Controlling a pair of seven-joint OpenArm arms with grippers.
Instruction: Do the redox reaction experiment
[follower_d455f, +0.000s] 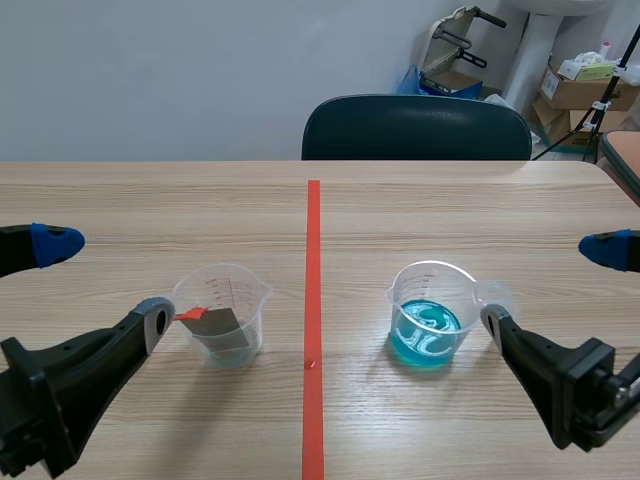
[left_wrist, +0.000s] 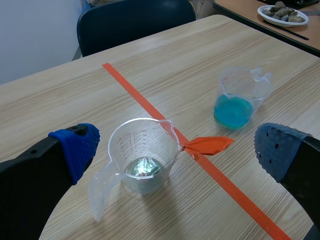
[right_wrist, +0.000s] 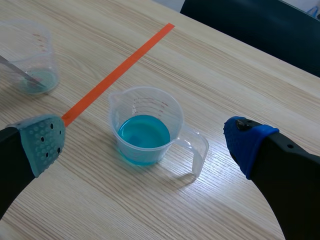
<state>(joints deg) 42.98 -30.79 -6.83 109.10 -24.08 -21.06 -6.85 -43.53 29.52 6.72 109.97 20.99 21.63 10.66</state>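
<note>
Both wide open, left claw with clear cup holding an orange-tagged piece ahead, right claw with blue-liquid cup ahead.

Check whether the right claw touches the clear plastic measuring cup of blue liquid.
Apart: the right wrist view shows bare table between right claw and cup.

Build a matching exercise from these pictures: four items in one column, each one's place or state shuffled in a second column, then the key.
Column one
1. clear plastic cup holding a grey metal piece
2. clear plastic cup of blue liquid
3. dark padded chair
4. left pincer

Column two
A. beyond the far edge of the wooden table
B. open, holding nothing
C. on the robot's left of the orange-red tape line
D. on the robot's right of that tape line

Pairs: 1-C, 2-D, 3-A, 4-B
</note>
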